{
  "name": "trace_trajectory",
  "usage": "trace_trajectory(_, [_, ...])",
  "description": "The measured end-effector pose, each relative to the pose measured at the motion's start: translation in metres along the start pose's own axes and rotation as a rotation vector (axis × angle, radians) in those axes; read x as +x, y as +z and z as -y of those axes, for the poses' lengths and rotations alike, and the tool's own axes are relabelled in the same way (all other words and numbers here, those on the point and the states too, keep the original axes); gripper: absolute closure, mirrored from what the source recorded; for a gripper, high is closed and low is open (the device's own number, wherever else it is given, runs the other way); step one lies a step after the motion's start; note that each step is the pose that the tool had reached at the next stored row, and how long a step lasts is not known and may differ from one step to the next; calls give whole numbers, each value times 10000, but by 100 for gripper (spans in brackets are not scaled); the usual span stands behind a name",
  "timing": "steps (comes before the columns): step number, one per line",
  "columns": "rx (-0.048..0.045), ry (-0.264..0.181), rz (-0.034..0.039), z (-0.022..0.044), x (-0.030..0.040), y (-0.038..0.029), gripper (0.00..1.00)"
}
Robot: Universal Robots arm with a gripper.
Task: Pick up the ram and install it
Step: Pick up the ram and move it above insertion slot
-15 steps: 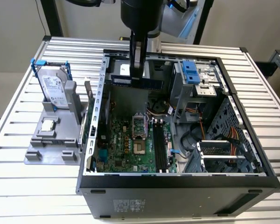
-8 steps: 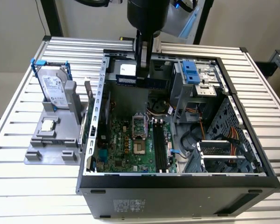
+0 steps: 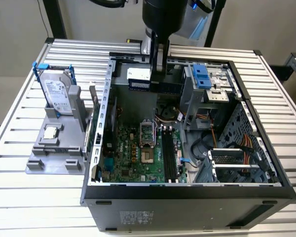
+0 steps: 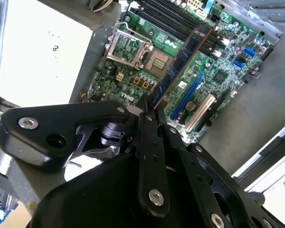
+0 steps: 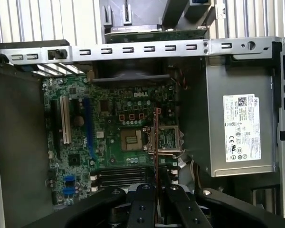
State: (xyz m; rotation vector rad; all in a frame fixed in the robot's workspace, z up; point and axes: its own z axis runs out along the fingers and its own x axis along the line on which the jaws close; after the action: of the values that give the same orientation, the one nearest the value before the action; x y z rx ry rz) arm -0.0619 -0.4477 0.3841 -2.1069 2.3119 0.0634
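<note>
With the ram (image 4: 183,59) pinched near its middle, the gripper (image 4: 149,107) is closed narrow. Its black fingers (image 4: 149,152) clamp the stick's flat faces, and the rest of the stick pokes out on both sides of them.

In the first wrist view the ram (image 5: 156,142) shows edge-on, as a thin line from the gripper (image 5: 156,187) across the board. It runs between the open CPU socket (image 5: 132,140) and the socket's raised retention frame (image 5: 168,140).

The long black memory slots (image 5: 123,175) look unfilled and lie just beside the fingertips. I can't tell how high the stick sits over the board.

In the way, close around:
- power supply (image 5: 237,128), right next to the socket side
- the case's slotted cross rail (image 5: 133,49), over the board's edge
- blue-fronted drive cage (image 3: 200,76), just beside the arm

In the exterior view the gripper (image 3: 158,74) hangs over the far end of the open computer case (image 3: 187,190).

On the exterior view's left, right beside the case, a grey fixture (image 3: 54,153) holds the hard drive (image 3: 56,94) upright. The processor chip (image 3: 52,132) sits nearer on the same fixture, and everything stands on the slatted aluminium table (image 3: 29,197).
</note>
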Motion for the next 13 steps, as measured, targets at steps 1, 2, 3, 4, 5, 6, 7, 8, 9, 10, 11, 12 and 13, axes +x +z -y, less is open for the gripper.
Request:
trace_trajectory(1, [0,-1,0,17,-3,0,100])
trace_trajectory(2, [0,-1,0,34,-5,0,100])
trace_trajectory(3, [0,-2,0,51,-8,-1,100])
trace_trajectory(4, [0,-2,0,68,-10,-1,100])
trace_trajectory(5, [0,-3,0,86,-13,-1,100])
trace_trajectory(6, [0,-3,0,104,-15,-2,100])
trace_trajectory(7, [0,-4,0,122,-18,-2,100])
trace_trajectory(8, [0,-4,0,140,-20,-2,100])
trace_trajectory(9, [0,-4,0,157,-23,-2,100])
trace_trajectory(10, [0,-4,0,175,-25,-3,100])
trace_trajectory(11, [0,-5,0,193,-27,-3,100])
trace_trajectory(12, [0,-6,1,211,-30,-3,100])
trace_trajectory(13, [0,-7,0,230,-32,-4,100])
